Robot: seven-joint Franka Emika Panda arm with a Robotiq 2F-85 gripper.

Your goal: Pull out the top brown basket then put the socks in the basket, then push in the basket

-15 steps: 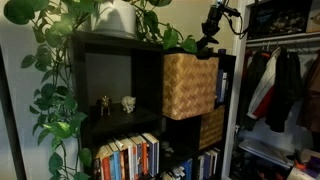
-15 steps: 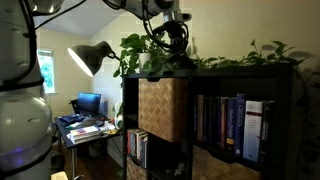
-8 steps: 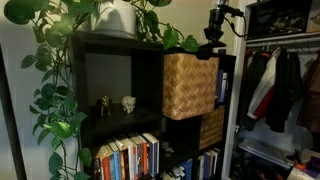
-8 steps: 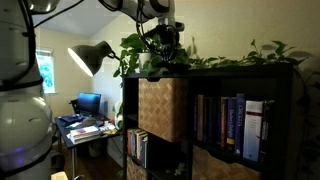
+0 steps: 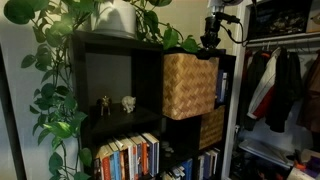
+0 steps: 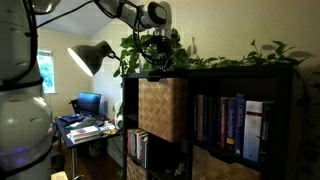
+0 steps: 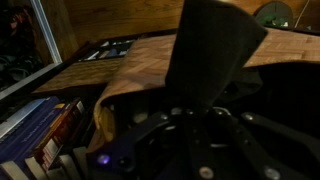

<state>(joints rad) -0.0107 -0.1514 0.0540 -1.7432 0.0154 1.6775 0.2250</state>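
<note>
Obs: top brown basket [image 5: 190, 86] drawn part-way out of upper cubby, front proud of shelf [image 5: 78, 100]. Gripper [image 5: 209, 44] above shelf top, jaws pinched shut; socks held. Next: release into basket's opening; avoid plant [image 5: 55, 60].

no readable text, book spines [image 5: 130, 158] blurred
</note>
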